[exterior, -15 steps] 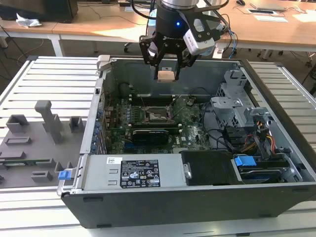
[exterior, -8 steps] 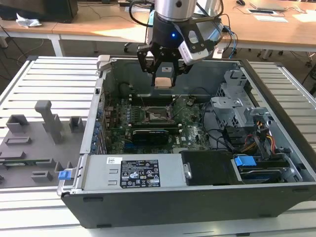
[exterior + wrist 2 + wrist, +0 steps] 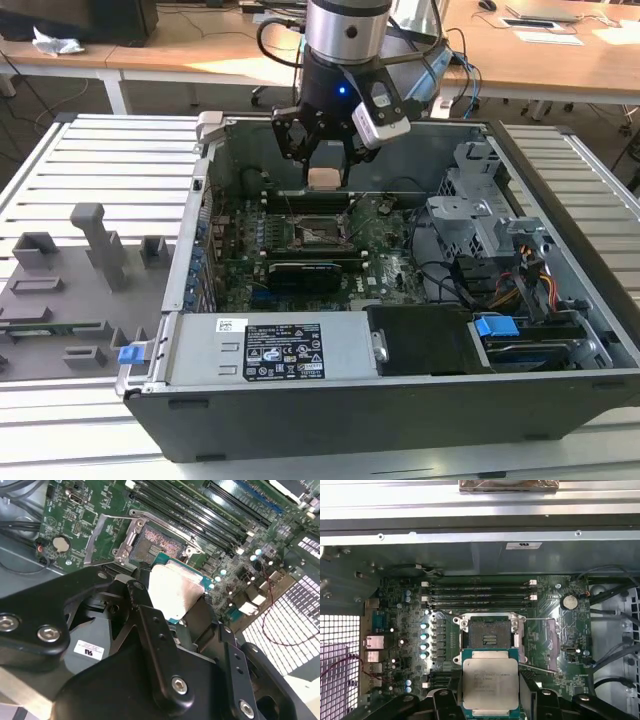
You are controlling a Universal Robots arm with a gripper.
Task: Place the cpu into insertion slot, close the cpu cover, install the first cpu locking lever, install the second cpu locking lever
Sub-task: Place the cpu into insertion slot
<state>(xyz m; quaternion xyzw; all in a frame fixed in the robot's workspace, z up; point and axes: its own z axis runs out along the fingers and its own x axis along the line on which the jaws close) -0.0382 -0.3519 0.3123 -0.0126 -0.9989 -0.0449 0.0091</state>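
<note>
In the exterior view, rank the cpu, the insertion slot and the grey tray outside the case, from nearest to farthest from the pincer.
1. cpu: held in the pincer.
2. insertion slot: on the board inside the case.
3. grey tray: outside the case, at the exterior view's left.

The slot [image 3: 489,639] lies uncovered, with clear air between it and the cpu [image 3: 490,682] clamped in the gripper [image 3: 322,174] above. Beside the slot, the cover [image 3: 94,539] is swung aside; memory sticks [image 3: 477,592] flank one side, a card [image 3: 310,272] the opposite.
</note>
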